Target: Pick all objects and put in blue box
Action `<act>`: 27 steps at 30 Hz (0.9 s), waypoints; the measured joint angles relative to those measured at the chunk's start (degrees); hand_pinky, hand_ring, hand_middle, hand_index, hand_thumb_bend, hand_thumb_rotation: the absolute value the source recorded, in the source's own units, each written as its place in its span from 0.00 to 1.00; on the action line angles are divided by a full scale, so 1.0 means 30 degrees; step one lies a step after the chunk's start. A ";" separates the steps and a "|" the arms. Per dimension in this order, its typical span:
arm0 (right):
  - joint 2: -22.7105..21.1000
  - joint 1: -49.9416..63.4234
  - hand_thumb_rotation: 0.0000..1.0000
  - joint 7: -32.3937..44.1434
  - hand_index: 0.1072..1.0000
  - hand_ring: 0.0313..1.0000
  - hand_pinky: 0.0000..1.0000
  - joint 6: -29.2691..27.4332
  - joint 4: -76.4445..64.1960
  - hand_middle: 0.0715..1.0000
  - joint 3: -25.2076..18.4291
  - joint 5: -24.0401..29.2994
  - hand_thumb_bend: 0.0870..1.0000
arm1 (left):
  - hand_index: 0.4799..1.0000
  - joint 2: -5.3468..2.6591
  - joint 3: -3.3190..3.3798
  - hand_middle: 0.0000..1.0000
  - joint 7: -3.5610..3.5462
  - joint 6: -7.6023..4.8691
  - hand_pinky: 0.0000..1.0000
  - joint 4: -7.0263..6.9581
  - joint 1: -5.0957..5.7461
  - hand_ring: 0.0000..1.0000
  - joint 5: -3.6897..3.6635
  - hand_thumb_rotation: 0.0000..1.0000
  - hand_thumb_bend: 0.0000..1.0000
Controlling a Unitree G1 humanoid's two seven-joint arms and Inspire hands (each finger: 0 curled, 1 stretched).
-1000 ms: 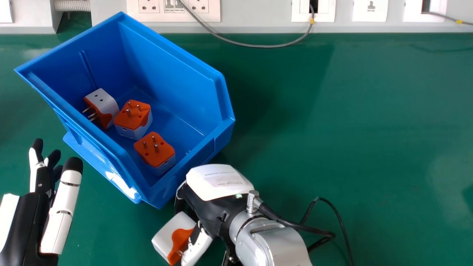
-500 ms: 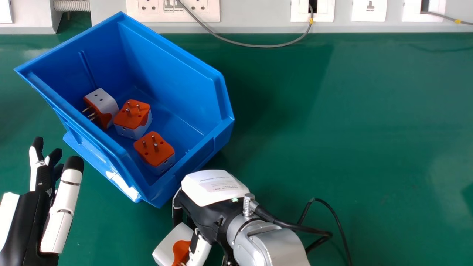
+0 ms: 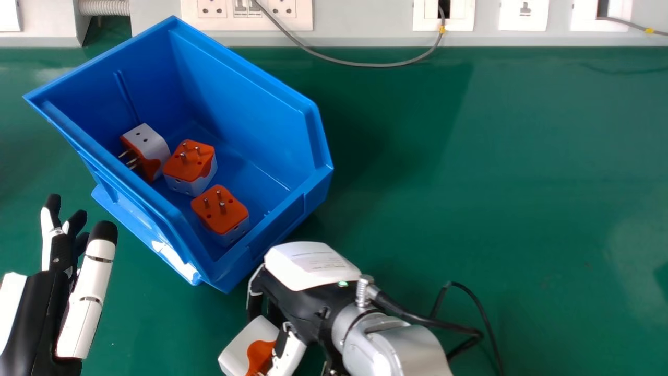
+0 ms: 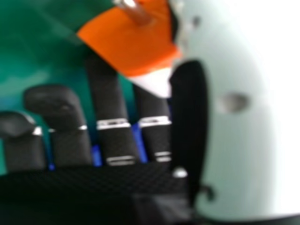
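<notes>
My right hand (image 3: 308, 297) is at the bottom centre of the head view, just in front of the blue box (image 3: 250, 277), its thumb and fingers holding a white and orange plug adapter (image 3: 245, 344). In the right hand view the adapter (image 4: 133, 42) lies between the thumb and the dark fingers of the right hand (image 4: 115, 140). Three more adapters rest inside the box: one on its side (image 3: 148, 143), one in the middle (image 3: 189, 161) and one nearer the front (image 3: 220, 210), both with pins up. My left hand (image 3: 39, 308) is at the lower left, fingers straight, holding nothing.
Green tabletop (image 3: 469, 183) stretches to the right of the box. A grey cable (image 3: 360, 65) loops down from the white socket panel (image 3: 365, 31) along the back. A black cable (image 3: 469, 292) curves beside my right forearm (image 3: 394, 344).
Since a second ago, my right hand has moved slightly down in the head view with the adapter in its grasp. The left hand and the adapters in the box have stayed put.
</notes>
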 measured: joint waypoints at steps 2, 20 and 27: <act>-0.0343 0.0577 0.00 0.0016 0.42 0.08 0.04 0.0013 -0.0680 0.43 -0.0317 0.0141 0.48 | 1.00 0.0006 0.0020 0.99 -0.0022 -0.0011 0.90 0.0000 0.0030 0.97 -0.0007 0.99 0.45; -0.2604 0.3070 0.00 -0.0275 0.42 0.10 0.06 -0.0851 -0.6323 0.43 -0.3651 0.2043 0.47 | 1.00 0.0050 0.0377 0.99 -0.0190 -0.0052 0.90 0.0049 -0.0004 0.97 -0.0351 0.99 0.45; -0.2982 0.3279 0.00 0.0203 0.42 0.13 0.08 -0.0772 -0.8313 0.43 -0.5023 0.2219 0.47 | 1.00 0.0055 0.0373 0.99 -0.0187 -0.0053 0.90 0.0097 0.0017 0.97 -0.0343 0.99 0.45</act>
